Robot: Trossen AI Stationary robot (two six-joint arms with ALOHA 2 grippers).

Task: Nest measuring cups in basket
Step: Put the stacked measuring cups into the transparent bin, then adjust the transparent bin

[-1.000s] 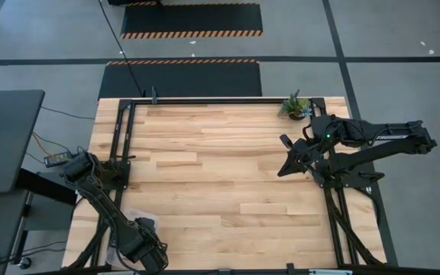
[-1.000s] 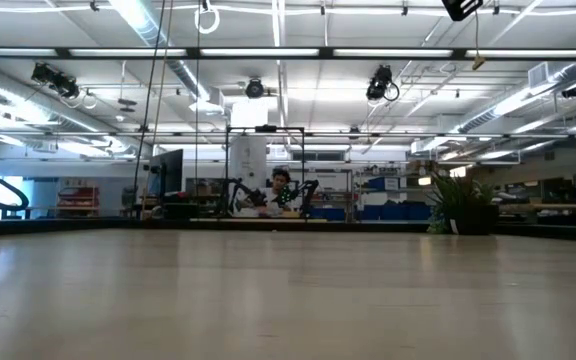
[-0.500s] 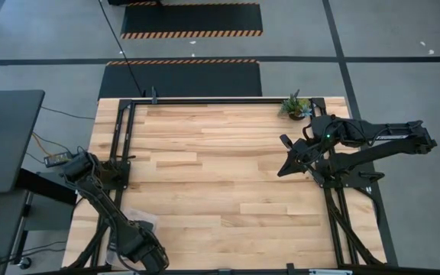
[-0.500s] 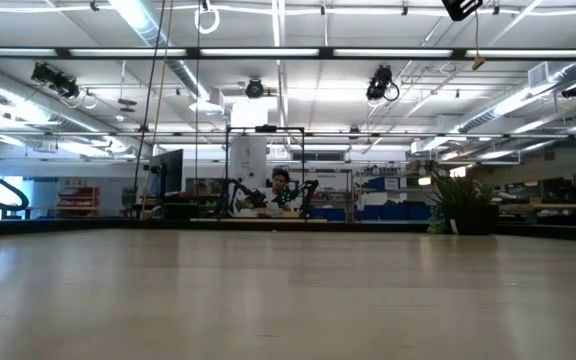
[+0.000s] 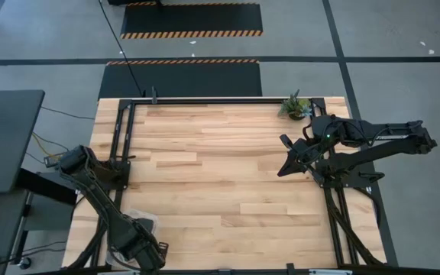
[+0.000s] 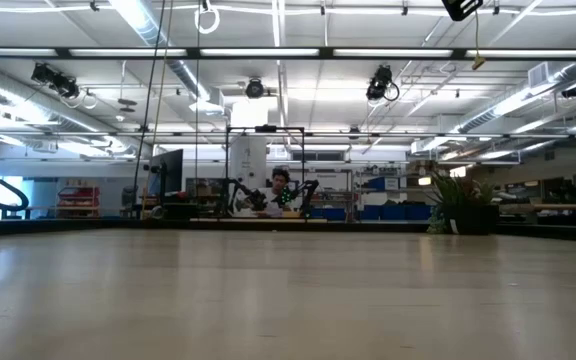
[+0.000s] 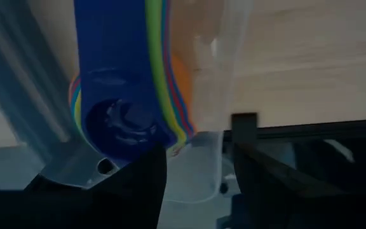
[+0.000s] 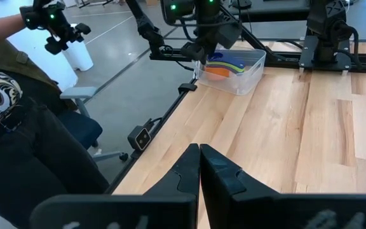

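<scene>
The basket [image 8: 234,69] sits at the table's near-left corner, right on the edge, with the measuring cups [image 7: 129,76] stacked inside. The left gripper [image 7: 196,168] hangs over it, fingers apart, pinching nothing. The right gripper [image 8: 199,166] waits clenched and empty at the right side. The risk: a nudge tips the basket off the edge
</scene>
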